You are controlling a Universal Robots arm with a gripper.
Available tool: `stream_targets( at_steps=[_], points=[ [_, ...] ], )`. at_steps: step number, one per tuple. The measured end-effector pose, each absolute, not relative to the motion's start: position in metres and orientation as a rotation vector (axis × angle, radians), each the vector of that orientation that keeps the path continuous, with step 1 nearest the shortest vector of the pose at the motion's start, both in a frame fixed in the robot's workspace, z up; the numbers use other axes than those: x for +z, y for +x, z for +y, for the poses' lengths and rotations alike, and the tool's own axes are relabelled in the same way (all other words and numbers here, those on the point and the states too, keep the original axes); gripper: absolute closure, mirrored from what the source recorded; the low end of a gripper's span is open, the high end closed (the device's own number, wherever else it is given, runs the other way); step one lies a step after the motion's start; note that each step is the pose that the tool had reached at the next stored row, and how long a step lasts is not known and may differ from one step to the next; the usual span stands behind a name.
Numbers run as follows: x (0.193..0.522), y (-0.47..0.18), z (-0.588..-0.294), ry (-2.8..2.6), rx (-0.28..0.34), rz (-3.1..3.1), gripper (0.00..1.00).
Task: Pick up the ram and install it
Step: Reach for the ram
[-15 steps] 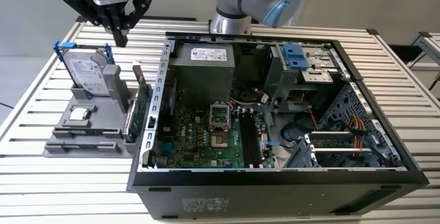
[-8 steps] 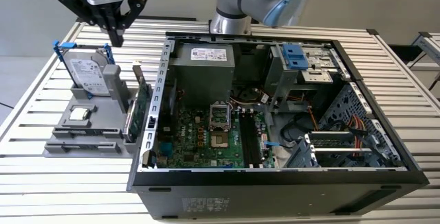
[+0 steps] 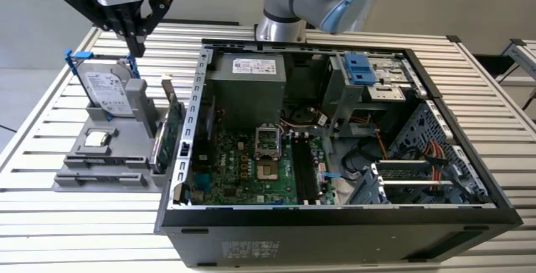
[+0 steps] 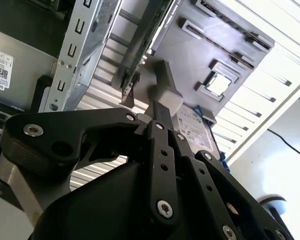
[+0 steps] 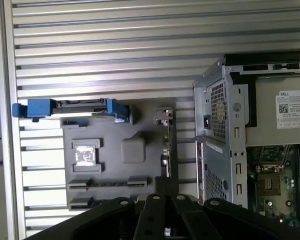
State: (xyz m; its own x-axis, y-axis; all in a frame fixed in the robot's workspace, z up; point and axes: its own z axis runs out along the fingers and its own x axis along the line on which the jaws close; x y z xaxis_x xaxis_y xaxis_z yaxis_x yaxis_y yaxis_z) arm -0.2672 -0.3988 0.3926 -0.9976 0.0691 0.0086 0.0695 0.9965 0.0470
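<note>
The ram is hidden or out of view. My gripper [image 3: 137, 48] hangs shut, with nothing between its fingers, above the far end of the grey parts holder [image 3: 109, 180] at the exterior view's left. Its black fingertips [image 4: 159, 111] point down at the holder [image 5: 115, 131] in both wrist views. The holder's two long narrow slots [image 5: 107, 183] look dark. The open computer case [image 3: 335, 218] lies to the exterior view's right, with its green motherboard [image 3: 247, 169] and dark memory slots [image 3: 303, 167] exposed.
On the holder stand a silver hard drive with blue clips [image 3: 109, 91], a processor chip [image 3: 98, 138] and a green expansion card [image 3: 170, 132] on edge next to the case wall. Everything rests on a slatted metal table [image 3: 50, 223]. The arm's base [image 3: 280, 28] stands behind the case.
</note>
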Motion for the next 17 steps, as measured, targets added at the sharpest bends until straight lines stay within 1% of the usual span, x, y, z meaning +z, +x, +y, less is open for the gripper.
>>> stream_targets(
  at_steps=[17],
  points=[
    [0.393,-0.282,-0.399,-0.109,-0.074,-3.131,1.00]
  ],
)
